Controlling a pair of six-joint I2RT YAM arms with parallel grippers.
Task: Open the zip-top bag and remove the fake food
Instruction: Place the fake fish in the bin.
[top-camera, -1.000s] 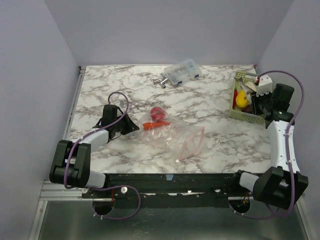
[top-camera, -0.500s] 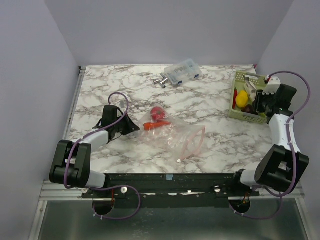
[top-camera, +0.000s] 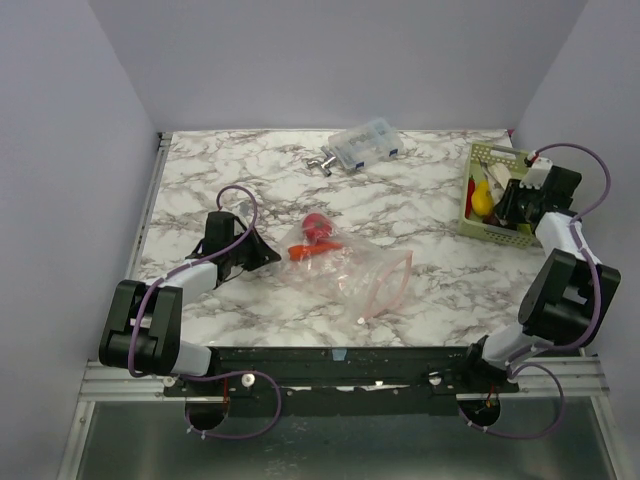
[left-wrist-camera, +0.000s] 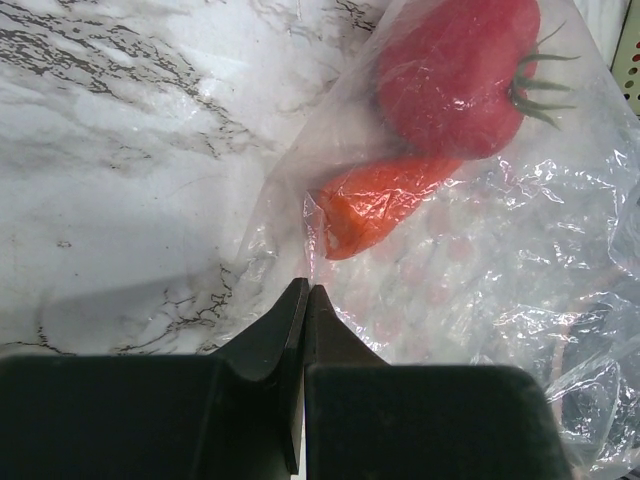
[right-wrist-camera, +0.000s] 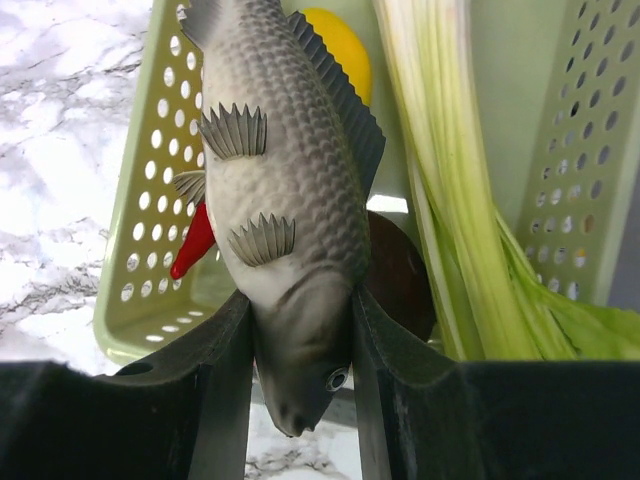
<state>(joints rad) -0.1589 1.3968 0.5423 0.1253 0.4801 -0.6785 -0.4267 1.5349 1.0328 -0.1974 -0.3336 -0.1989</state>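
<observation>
Zip-top bag (top-camera: 355, 272) overhead, grey fish (right-wrist-camera: 285, 190) between right-wrist jaws

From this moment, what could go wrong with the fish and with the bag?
1. The right gripper holds the toy fish only by its head over the green basket; the body could swing or slip and land outside.
2. The left gripper is shut at the edge of the zip-top bag, but whether it pinches the film is unclear; the bag may slide when the tomato and carrot inside are pulled.
</observation>
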